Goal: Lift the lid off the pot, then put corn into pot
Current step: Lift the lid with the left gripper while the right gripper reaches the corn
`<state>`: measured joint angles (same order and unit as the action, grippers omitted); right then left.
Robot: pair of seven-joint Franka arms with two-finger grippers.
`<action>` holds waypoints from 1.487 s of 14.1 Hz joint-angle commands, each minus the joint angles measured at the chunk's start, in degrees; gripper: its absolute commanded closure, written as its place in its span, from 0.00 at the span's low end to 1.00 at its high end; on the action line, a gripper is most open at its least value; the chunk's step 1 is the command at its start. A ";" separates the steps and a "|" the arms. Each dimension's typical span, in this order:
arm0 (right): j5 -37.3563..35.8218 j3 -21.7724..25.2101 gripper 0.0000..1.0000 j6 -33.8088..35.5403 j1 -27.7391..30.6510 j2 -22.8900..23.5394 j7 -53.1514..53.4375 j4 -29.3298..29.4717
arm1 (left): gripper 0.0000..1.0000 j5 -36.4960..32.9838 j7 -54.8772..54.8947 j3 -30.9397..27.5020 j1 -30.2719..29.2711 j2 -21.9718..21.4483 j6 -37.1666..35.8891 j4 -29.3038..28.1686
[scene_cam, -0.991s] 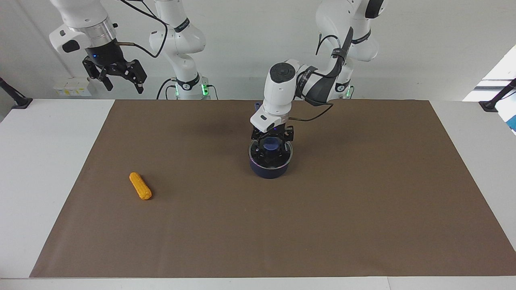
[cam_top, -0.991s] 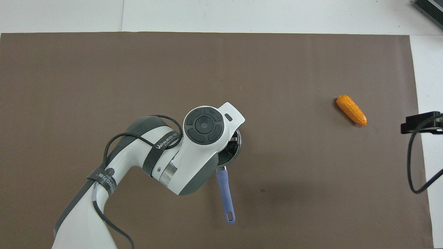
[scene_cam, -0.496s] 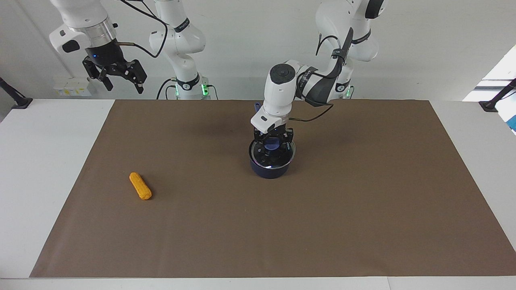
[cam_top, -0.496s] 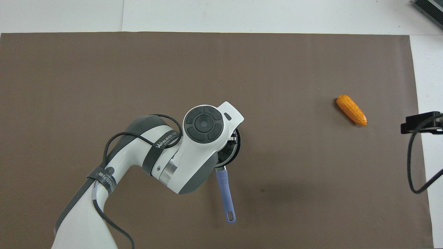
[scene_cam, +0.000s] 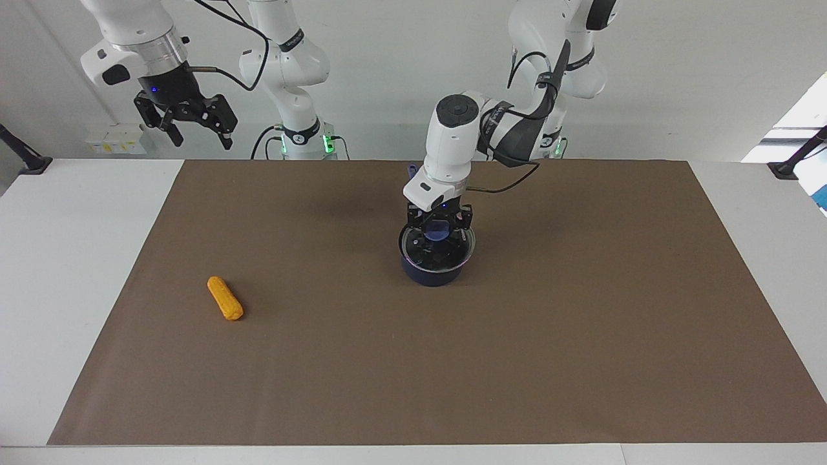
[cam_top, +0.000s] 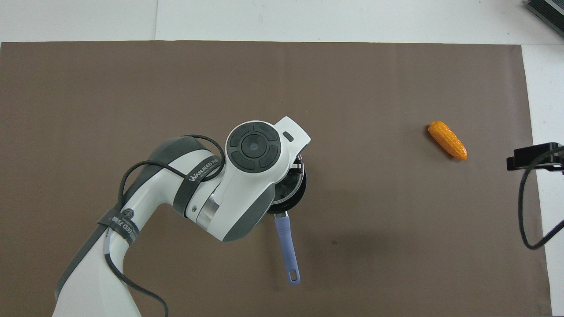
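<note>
We see the brown mat point(scene_cam: 581, 336) spread across the table, and everything that matters sits on it or hangs over it. The left gripper point(scene_cam: 439, 227) is down at the pot point(scene_cam: 431, 271), its jaws pinched tight on the blue knob point(scene_cam: 438, 230) of the lid point(scene_cam: 438, 248), which looks barely raised, one edge off the rim. That is our main worry: the knob is small and rounded, so a glass disc hanging from it below the jaws could swing, slip out, or catch the rim and drag the pot (its long handle point(cam_top: 286, 246) points toward the robots). The right gripper point(scene_cam: 194, 126) waits high over the right arm's end of the table, jaws spread and empty. The corn point(scene_cam: 225, 298) lies on the mat, well away from both sets of jaws, and as a short cylinder it might roll if nudged off-centre.
</note>
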<state>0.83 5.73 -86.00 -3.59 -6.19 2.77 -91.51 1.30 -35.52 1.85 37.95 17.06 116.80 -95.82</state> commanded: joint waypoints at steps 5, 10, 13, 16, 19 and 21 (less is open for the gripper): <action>1.28 0.25 0.00 -16.72 3.23 6.78 -14.68 -6.66 | 1.00 -0.60 6.75 -0.35 -5.85 -4.74 -7.02 1.60; 2.60 0.16 0.00 -33.14 5.79 20.32 -37.61 -7.19 | 1.00 -0.42 19.50 -0.35 -13.59 -8.35 -10.02 -2.52; 3.91 0.16 0.00 -42.21 5.96 25.34 -49.31 -9.99 | 1.00 -0.16 27.32 -0.35 -18.42 -9.58 -10.02 -4.64; 10.05 0.16 0.00 -46.88 6.49 29.03 -58.29 -12.20 | 1.00 0.63 35.85 -0.35 -23.95 -9.85 -9.58 -5.87; 11.04 0.16 0.00 -51.02 6.75 29.92 -64.80 -15.44 | 1.00 0.64 42.62 -0.35 -28.44 -9.76 -9.05 -7.27; 11.12 0.16 0.00 -51.11 6.67 29.49 -66.49 -17.81 | 1.00 0.64 44.22 -0.35 -30.29 -9.76 -7.48 -9.29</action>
<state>10.21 6.27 -135.60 2.54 24.75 -60.30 -106.06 1.45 6.66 0.91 9.44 9.25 107.28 -101.59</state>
